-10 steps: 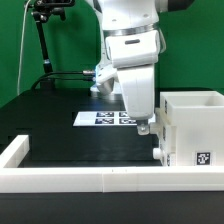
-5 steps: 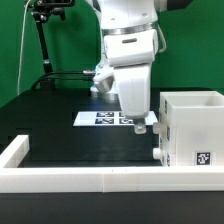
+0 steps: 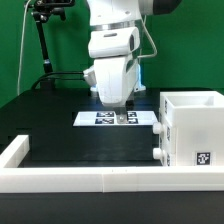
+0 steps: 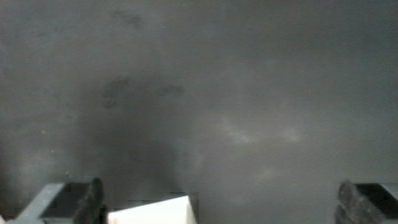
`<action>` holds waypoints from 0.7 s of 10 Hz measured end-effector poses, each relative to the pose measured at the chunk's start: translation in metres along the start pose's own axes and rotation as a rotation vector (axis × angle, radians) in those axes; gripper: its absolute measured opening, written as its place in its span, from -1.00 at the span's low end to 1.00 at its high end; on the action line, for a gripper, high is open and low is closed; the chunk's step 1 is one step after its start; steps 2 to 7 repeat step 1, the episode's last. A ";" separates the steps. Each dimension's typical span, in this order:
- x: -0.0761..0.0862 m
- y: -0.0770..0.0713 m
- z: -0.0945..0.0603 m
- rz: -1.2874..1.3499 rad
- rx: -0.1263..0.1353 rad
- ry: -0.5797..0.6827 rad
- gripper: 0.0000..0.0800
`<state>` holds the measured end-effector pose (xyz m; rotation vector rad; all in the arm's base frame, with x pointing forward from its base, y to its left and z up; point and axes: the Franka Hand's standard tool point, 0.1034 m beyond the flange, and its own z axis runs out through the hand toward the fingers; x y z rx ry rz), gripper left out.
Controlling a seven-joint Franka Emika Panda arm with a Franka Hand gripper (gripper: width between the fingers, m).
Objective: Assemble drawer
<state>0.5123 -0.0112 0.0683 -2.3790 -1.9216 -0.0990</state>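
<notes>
The drawer's white box housing point(image 3: 190, 125) stands at the exterior view's right, open at the top, with a black-and-white tag on its front and a small knob point(image 3: 158, 152) low on its left face. My gripper point(image 3: 122, 115) hangs over the marker board point(image 3: 115, 118), to the left of the housing and apart from it. In the wrist view the two fingers point(image 4: 63, 205) stand wide apart with nothing between them, so my gripper point(image 4: 214, 208) is open and empty. A white corner point(image 4: 157, 212) shows below it over the dark table. No loose tray is in view.
A long low white wall point(image 3: 100, 180) edges the table at the front and turns back at the exterior view's left point(image 3: 14, 150). A black stand with a cable point(image 3: 42, 45) rises at the back left before a green backdrop.
My gripper has moved to the exterior view's left, away from the housing's left face, and now hangs over the marker board. The housing has not moved.
</notes>
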 end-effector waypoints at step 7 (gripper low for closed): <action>0.000 0.000 0.000 0.000 0.000 0.000 0.62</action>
